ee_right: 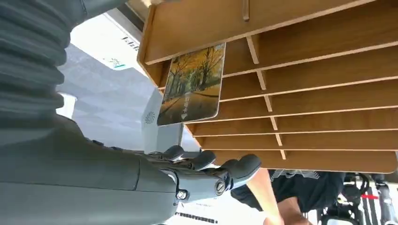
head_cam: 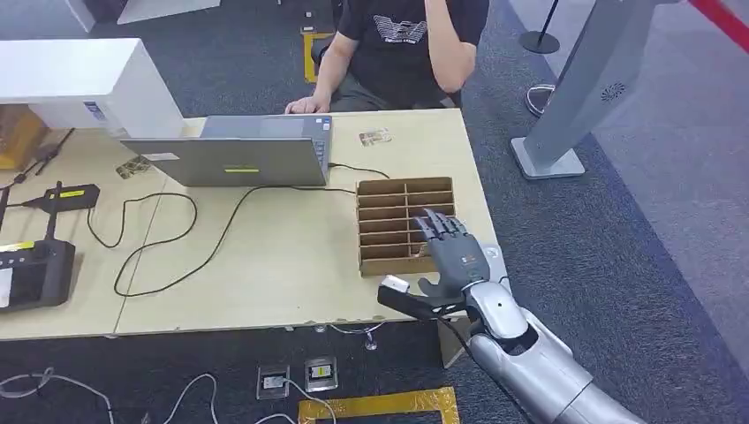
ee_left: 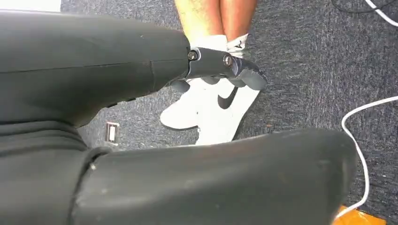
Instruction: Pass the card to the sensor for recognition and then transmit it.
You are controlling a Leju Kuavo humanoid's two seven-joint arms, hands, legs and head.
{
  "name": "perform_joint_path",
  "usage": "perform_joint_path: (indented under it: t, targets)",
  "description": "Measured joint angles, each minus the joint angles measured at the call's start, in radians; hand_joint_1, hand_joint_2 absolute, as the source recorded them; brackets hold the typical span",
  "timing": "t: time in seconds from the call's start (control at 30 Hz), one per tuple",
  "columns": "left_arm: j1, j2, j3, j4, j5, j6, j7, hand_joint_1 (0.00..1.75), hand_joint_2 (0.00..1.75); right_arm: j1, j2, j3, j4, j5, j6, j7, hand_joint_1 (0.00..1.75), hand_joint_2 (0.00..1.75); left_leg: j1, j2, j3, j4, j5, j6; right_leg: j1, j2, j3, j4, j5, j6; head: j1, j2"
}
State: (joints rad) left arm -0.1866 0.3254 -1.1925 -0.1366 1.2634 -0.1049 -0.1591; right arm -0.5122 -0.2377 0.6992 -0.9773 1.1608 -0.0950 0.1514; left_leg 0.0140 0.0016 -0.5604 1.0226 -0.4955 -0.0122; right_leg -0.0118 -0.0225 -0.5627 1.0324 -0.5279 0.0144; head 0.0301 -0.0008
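A card point(ee_right: 192, 86) printed with autumn trees stands in a slot of the wooden slotted box point(ee_right: 319, 93), sticking out past its edge. My right hand point(head_cam: 450, 252) hovers over the near part of that box point(head_cam: 389, 199) at the table's right end. Its fingers point(ee_right: 206, 166) are spread and straight, a short way from the card, holding nothing. My left hand point(ee_left: 220, 70) hangs low over the carpet with its fingers loosely bent and nothing in them. Another card point(head_cam: 375, 137) lies flat on the table beyond the box.
A grey laptop point(head_cam: 238, 155) with a cable sits mid-table. Two black devices with yellow labels point(head_cam: 31, 274) point(head_cam: 66, 196) stand at the left end. A person point(head_cam: 397, 44) sits across the table, their shoes point(ee_left: 211, 110) on the carpet. A grey kiosk stand point(head_cam: 574, 106) rises to the right.
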Motion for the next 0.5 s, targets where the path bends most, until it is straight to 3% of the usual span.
perform_joint_path:
  t: [0.5]
  targets:
    - [0.000,0.000,-0.002,0.000,-0.003,0.000,0.000,0.00,0.00,0.008,-0.001,-0.026,0.000,0.004,0.021,0.018,0.00,1.75,0.000,0.000,0.000,0.000,0.000,0.000,0.000,0.000,0.000,0.000,0.000,0.000,0.000,0.000]
